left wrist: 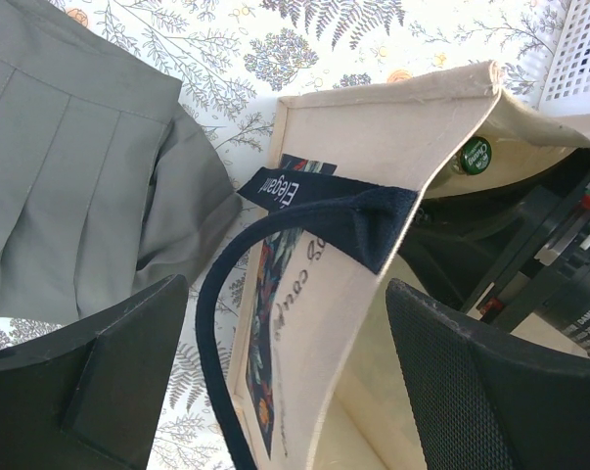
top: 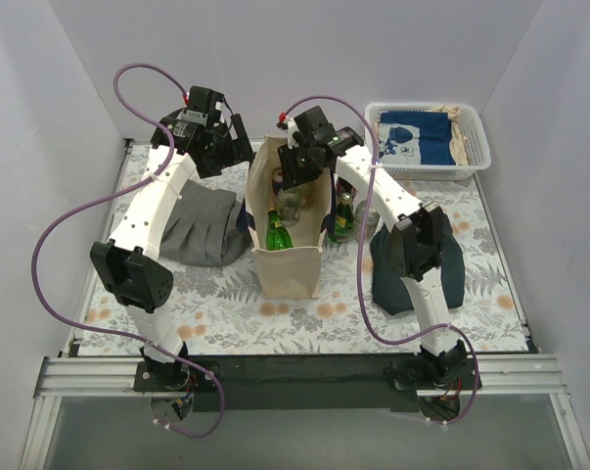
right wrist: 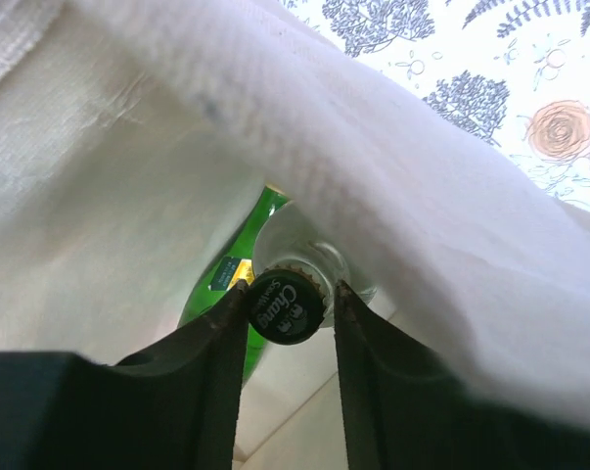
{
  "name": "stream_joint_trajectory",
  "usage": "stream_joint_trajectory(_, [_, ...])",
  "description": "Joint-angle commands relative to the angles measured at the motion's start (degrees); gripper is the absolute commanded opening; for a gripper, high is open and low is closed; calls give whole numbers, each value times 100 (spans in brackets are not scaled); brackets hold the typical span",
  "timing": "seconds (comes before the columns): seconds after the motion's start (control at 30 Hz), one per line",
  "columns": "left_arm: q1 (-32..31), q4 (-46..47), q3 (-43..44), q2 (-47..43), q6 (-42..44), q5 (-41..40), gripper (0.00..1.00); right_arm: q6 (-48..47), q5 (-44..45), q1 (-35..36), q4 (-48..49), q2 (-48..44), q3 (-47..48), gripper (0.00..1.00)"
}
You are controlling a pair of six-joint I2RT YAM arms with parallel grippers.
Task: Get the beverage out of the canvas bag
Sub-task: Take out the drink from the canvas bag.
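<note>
The canvas bag (top: 293, 262) stands upright mid-table, cream with navy handles (left wrist: 275, 225). Inside it stand a green bottle (top: 276, 233) and a clear glass beverage bottle (top: 291, 204) with a dark cap (right wrist: 287, 305). My right gripper (right wrist: 288, 290) reaches down into the bag (right wrist: 128, 176). Its jaws straddle that cap: the left finger (right wrist: 216, 343) touches it, and the right finger (right wrist: 373, 352) stands a sliver off. My left gripper (left wrist: 290, 392) is open beside the bag's left wall, both fingers outside, not pinching it.
Another green bottle (top: 343, 217) stands just right of the bag. A grey pleated cloth (top: 202, 227) lies to its left, and a dark blue cloth (top: 417, 269) lies under the right arm. A white basket (top: 476, 157) with fabric sits at the back right.
</note>
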Motion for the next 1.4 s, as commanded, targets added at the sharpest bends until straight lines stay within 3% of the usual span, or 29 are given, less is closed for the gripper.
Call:
stream_joint_trajectory(0.0, [18,37,15,-276,63,76,81,58,-147,16,140,-5,104,35])
stream_joint_trajectory(0.13, [18,29,6,-276,63,59,81,50,-209,16,123,-75,-45,22])
stream_joint_trajectory(0.17, [27,29,6,-285,63,59,81,50,-218,16,123,-84,-72,17])
stream_joint_trajectory(0.2, [27,29,6,-285,63,59,81,50,-226,7,123,-93,-89,4])
stream_joint_trajectory(0.23, [27,29,6,-285,63,67,81,50,-244,7,114,-110,-124,1])
stream_joint_trajectory(1.37, [18,55,23,-408,2,234,80,-30,-464,112,-18,-1446,42,1])
